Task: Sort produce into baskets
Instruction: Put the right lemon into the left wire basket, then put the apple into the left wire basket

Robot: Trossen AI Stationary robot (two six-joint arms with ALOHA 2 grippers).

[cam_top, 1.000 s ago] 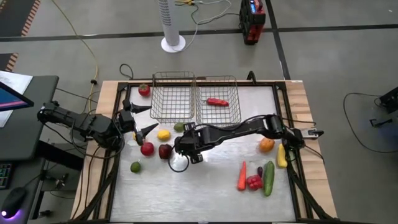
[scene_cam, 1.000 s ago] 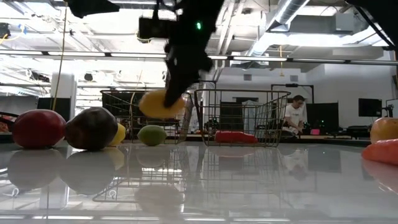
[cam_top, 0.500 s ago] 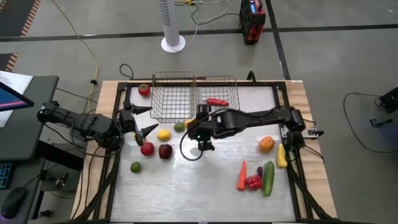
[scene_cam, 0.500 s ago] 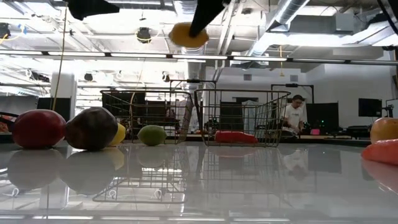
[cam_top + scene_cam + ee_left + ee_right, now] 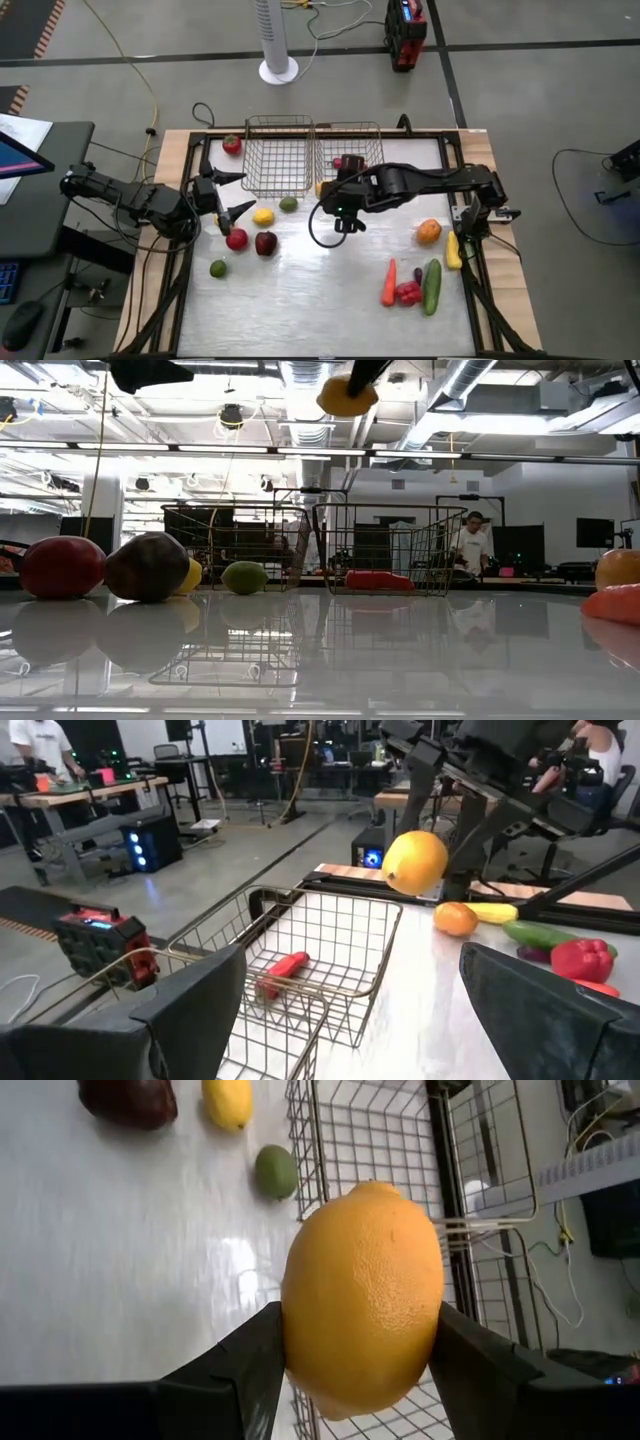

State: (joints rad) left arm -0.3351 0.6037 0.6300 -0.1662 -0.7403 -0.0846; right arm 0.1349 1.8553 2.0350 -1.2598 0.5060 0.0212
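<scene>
My right gripper (image 5: 323,190) is shut on a yellow-orange lemon (image 5: 362,1310), high above the table by the near rims of the two wire baskets. The lemon also shows in the low view (image 5: 346,395) and the left wrist view (image 5: 414,862). The left basket (image 5: 278,155) holds nothing that I can see. A red chili (image 5: 347,163) lies in the right basket (image 5: 372,170). My left gripper (image 5: 232,192) waits open at the table's left side, level, touching nothing. My right gripper pinches the lemon between its two fingers (image 5: 250,1370), one on each side of the lemon's thick middle (image 5: 300,1330). The fingers slant down from the table's right side, and the lemon's length runs roughly along them. The lemon hangs lifted clear of table and baskets.
Loose on the table's left lie a small yellow lemon (image 5: 263,216), a lime (image 5: 288,204), two red apples (image 5: 237,239), another lime (image 5: 218,268) and a red fruit (image 5: 232,145). At the right lie an orange (image 5: 428,232), a carrot (image 5: 388,283) and a cucumber (image 5: 432,287).
My right gripper has risen high from just above the table, carrying the lemon toward the far edge and to the right, up to the baskets' near rims. Its wrist has rolled somewhat on the way. The grip has stayed shut on the lemon.
</scene>
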